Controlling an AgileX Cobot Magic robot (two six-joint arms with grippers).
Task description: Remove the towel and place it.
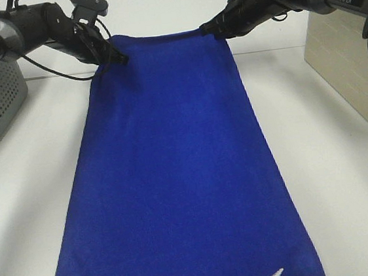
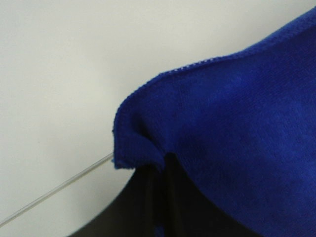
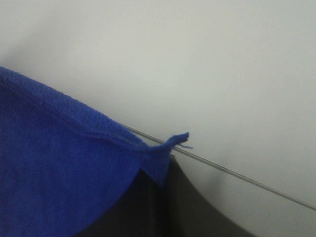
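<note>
The exterior high camera sits well above the near edge of the white table [image 1: 347,187], looking down and toward the far side, taking in both arms and nearly the whole towel [image 1: 175,178]. The left wrist camera looks very closely along the left gripper [image 2: 158,192] at the towel's far left corner, while the right wrist camera looks just as closely past the right gripper [image 3: 165,197] at the far right corner. Only the exterior high view shows both those far corners.

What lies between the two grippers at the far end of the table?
In the exterior high view, the far edge of the towel spans from the left gripper to the right gripper, each pinching one corner. Nothing else lies there.
</note>
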